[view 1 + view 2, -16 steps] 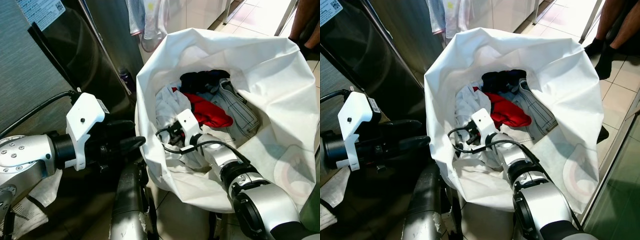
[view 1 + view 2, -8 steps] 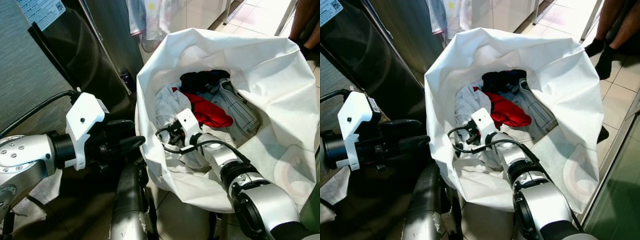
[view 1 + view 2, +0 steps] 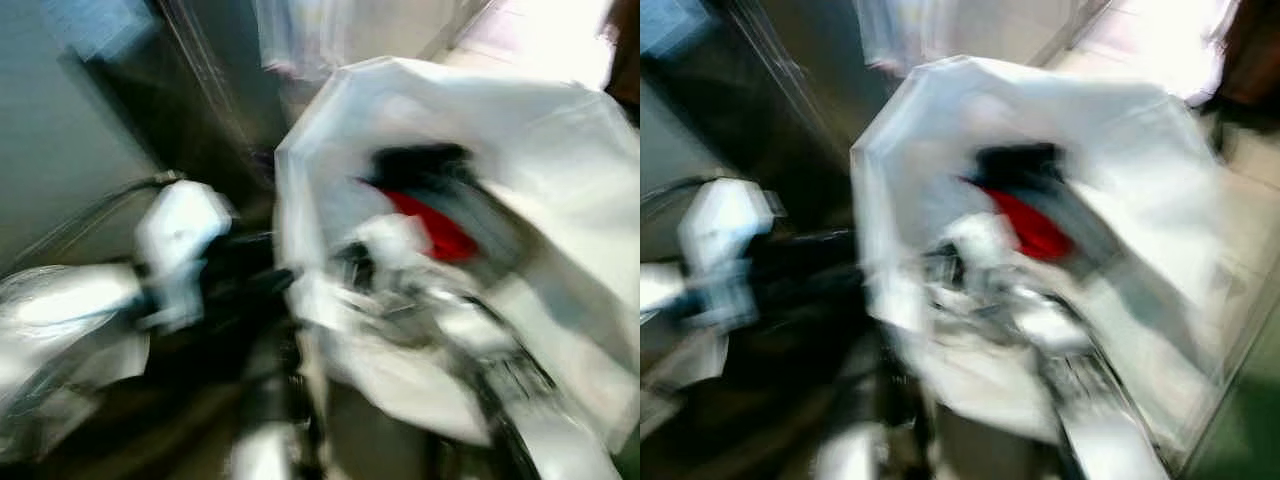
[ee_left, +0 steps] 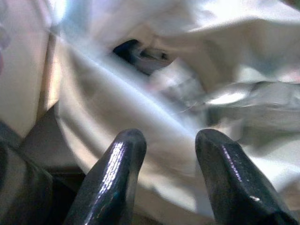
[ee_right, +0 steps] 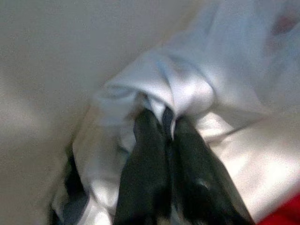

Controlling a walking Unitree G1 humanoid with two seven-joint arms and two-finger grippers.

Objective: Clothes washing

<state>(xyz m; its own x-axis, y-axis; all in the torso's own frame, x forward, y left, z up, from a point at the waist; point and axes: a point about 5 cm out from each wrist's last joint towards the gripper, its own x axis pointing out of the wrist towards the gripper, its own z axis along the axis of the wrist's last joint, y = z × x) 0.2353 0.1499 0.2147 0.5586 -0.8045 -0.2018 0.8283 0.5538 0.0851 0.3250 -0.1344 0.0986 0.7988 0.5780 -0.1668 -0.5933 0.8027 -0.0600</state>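
Left gripper (image 4: 166,183): my two black fingers stand spread with nothing between them, just outside the near wall of the white laundry bag (image 3: 560,130), pointing at it.

Dark appliance front (image 3: 120,130): behind my left arm, at the left of the blurred head views; I cannot make out more.

Bag: stands open-mouthed in front of me, clothes heaped inside.

White garment (image 5: 187,89): in the bag's left part, bunched into a fold right at my right fingertips.

Right gripper (image 5: 168,124): inside the bag, fingers pressed together on that white fold, cloth wrapped over the tips.

Red garment (image 3: 435,228): just beyond my right wrist, near the middle of the pile, with something dark (image 3: 420,165) behind it.

Step, as I judge it: lifting one piece out for the washer.

Risk: the pinch is on a small fold, so the cloth may slide free on the lift. The garment may also drag neighbours or the limp bag wall along, tipping the bag, since my left gripper is not holding the rim. The head views are smeared, so I cannot check the lift well.
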